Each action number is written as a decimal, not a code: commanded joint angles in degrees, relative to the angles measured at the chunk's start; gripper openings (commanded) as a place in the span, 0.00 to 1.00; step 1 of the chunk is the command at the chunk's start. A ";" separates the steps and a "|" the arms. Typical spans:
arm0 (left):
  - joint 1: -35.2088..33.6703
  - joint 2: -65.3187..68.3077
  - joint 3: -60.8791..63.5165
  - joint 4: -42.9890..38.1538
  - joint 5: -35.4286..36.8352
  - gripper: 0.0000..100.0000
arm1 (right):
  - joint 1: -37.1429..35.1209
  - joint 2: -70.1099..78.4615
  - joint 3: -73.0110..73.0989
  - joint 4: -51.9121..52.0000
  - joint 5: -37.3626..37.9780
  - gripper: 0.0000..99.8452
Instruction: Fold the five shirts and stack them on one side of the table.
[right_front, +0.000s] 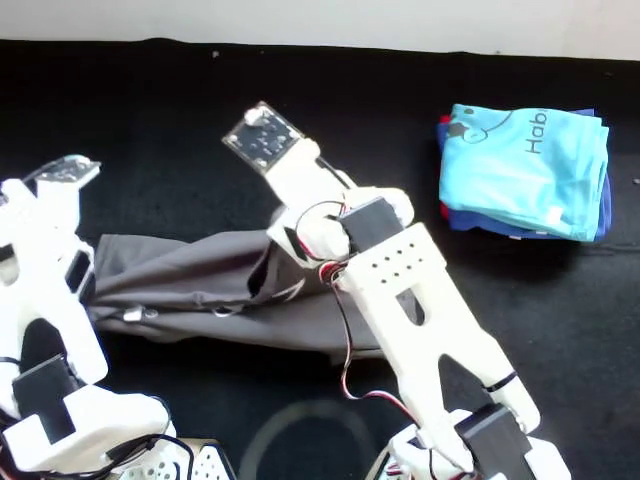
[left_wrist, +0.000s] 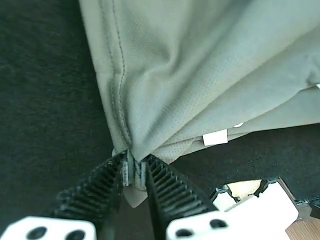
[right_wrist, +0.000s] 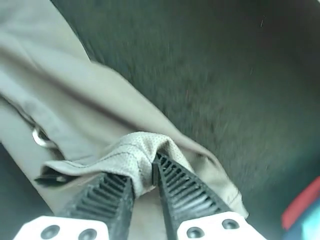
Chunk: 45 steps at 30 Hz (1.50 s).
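A grey shirt (right_front: 200, 285) lies stretched across the middle of the black table, bunched into a long band. My left gripper (left_wrist: 134, 172) is shut on the grey shirt (left_wrist: 180, 85) at its left end, the hem pinched between the ribbed fingers (left_wrist: 102, 187). At the shirt's right end my right gripper (right_wrist: 144, 175) is shut on a raised fold of the grey shirt (right_wrist: 75, 120). In the high view the left arm (right_front: 45, 290) stands at the left edge and the right arm (right_front: 400, 290) crosses the centre. A stack of folded shirts (right_front: 525, 170), turquoise on top, sits at the back right.
The black table cloth (right_front: 150, 110) covers the whole surface, with open room at the back left and the right front. Red and blue shirts show under the turquoise one at the stack's edge (right_front: 447, 212). A small white label (left_wrist: 215, 137) hangs from the grey shirt.
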 joint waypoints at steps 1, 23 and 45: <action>-0.66 -0.48 3.65 -1.32 -0.88 0.11 | -0.48 0.31 -5.14 1.80 -0.26 0.01; -12.62 -1.10 29.58 -24.18 -12.57 0.11 | -0.48 -0.31 -5.76 7.43 2.81 0.01; -4.97 -13.58 17.45 -9.58 -3.78 0.01 | 0.48 -0.22 -5.76 7.16 2.81 0.01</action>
